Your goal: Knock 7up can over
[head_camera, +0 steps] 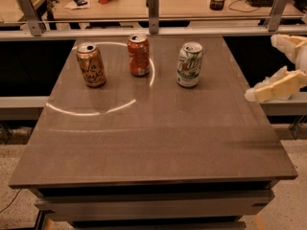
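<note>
The 7up can (190,64) is white and silver with green lettering. It stands upright at the back right of the grey table (153,128). My gripper (262,67) is off the table's right edge, to the right of the can and well apart from it. Its two pale fingers (280,86) are spread apart with nothing between them. The arm behind them is cut off by the right edge of the view.
A red can (138,55) stands left of the 7up can, and a gold-brown can (91,64) stands further left. A metal rail (153,30) runs along the table's far edge, with a desk and clutter behind it.
</note>
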`<control>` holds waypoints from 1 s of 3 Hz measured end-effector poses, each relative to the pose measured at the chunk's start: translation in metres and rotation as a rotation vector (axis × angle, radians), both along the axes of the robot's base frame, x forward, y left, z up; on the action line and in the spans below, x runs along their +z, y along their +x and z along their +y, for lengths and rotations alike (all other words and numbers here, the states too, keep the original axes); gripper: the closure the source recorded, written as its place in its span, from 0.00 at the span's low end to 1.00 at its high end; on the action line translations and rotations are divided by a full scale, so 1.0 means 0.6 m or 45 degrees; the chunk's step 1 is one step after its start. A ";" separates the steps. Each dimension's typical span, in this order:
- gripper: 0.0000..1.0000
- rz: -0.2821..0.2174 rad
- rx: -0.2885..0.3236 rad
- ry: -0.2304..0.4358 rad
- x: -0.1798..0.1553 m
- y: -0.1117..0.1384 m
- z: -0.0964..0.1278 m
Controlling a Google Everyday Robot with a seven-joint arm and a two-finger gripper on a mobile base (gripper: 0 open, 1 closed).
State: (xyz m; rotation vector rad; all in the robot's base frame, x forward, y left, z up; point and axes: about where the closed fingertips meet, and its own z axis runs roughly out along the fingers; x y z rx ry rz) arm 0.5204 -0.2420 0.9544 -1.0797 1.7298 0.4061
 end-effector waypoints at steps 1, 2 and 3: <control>0.00 -0.080 0.048 0.280 0.014 0.006 0.039; 0.00 -0.116 0.087 0.442 0.017 0.007 0.068; 0.00 -0.080 0.100 0.508 -0.001 0.005 0.097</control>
